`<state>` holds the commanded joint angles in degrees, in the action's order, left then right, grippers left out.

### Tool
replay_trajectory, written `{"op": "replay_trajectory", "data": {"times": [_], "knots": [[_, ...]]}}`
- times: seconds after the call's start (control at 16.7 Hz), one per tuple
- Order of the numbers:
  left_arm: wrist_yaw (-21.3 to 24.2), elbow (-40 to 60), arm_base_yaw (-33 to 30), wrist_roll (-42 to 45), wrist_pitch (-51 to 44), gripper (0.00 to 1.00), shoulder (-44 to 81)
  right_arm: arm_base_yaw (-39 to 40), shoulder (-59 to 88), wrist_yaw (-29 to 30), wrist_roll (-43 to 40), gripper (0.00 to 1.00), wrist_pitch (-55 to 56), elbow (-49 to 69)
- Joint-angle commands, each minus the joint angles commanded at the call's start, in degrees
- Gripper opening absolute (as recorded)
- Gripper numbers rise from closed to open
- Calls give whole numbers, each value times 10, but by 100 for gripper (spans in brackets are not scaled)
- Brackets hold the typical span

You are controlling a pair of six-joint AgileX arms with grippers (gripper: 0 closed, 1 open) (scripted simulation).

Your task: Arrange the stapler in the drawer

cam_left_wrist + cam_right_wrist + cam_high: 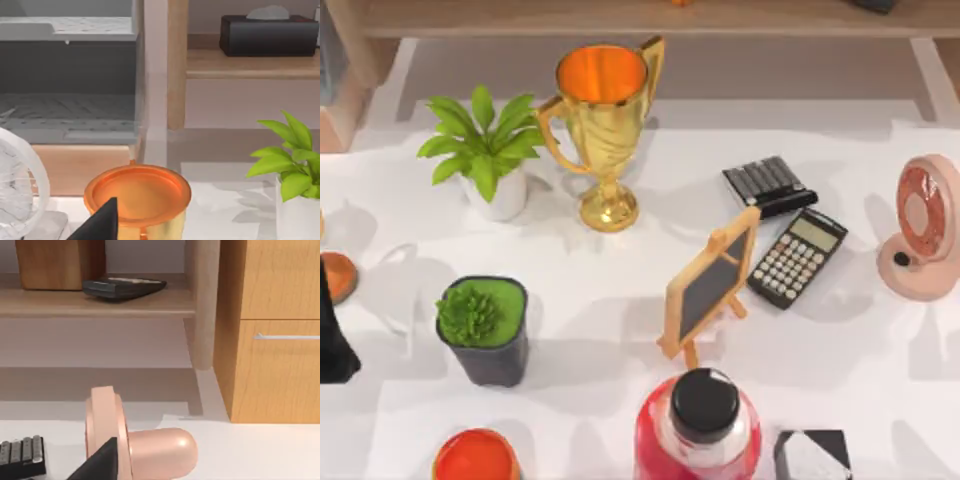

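Left gripper point(102, 222) is seen as a dark wedge low in the left wrist view, before a gold trophy cup with orange interior point(603, 120); its opening cannot be told, nor any load. A grey open cabinet compartment point(65, 100) is noted behind. On the white table point(590, 300), a small wood-framed chalkboard easel point(710, 285) and a black calculator point(798, 257) are set right of the cup. Right gripper point(100, 462) is held near a pink desk fan point(135, 445); its opening also cannot be told. A wooden drawer front with silver handle point(285, 336) is shut. The stapler's place cannot be told.
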<state>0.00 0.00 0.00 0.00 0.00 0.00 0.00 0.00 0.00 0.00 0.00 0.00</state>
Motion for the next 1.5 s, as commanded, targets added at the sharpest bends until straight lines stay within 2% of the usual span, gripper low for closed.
{"op": "replay_trajectory", "data": {"times": [0.24, 0.54, 0.84, 1.5], "knots": [[0, 0, 0, 0, 0, 100, 0, 1, 13, -7, -12, 100, 12, 11], [0, 0, 0, 0, 0, 100, 0, -10, 135, -47, -110, 100, 94, 87], [0, 0, 0, 0, 0, 100, 0, -52, 364, -95, -272, 100, 218, 200], [0, 0, 0, 0, 0, 100, 0, -191, 984, -189, -678, 100, 525, 479]]}}
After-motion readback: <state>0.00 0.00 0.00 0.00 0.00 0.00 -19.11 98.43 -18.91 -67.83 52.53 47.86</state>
